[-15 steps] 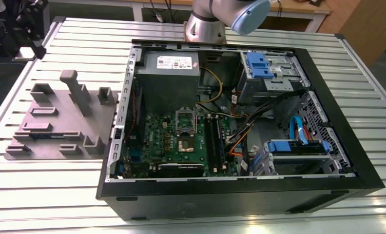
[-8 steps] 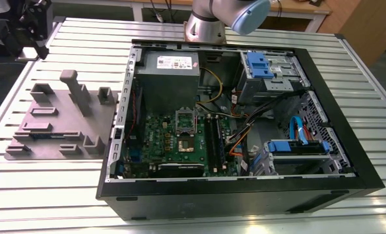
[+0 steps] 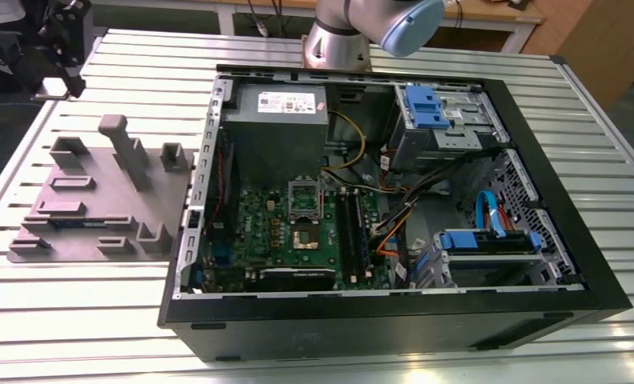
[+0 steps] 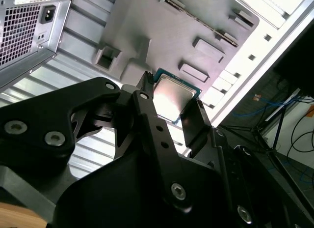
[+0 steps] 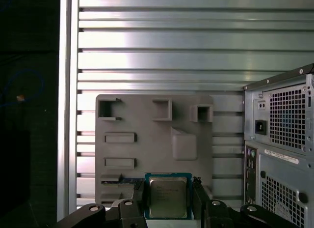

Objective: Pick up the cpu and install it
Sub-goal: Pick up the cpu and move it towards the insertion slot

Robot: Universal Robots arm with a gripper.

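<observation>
The cpu (image 5: 168,197), a small square chip with a pale silvery top and a green rim, sits between my gripper's (image 5: 169,201) two black fingers (image 5: 138,202), high above the grey plastic fixture (image 5: 147,154). In the second wrist view the cpu (image 4: 172,96) shows its shiny top, with the gripper (image 4: 171,104) shut on its two opposite edges. In the exterior view the fixture (image 3: 93,200) lies on the slatted table at the left of the open computer case (image 3: 392,208). The motherboard's socket (image 3: 304,232) lies uncovered inside the case.
The arm's silver and blue joint (image 3: 365,32) stands behind the case. Inside the case are a grey power supply box (image 3: 279,128), black memory sticks (image 3: 351,228), blue drive bays (image 3: 435,108) and loose cables (image 3: 403,216). The case's rear panel (image 5: 282,139) stands beside the fixture.
</observation>
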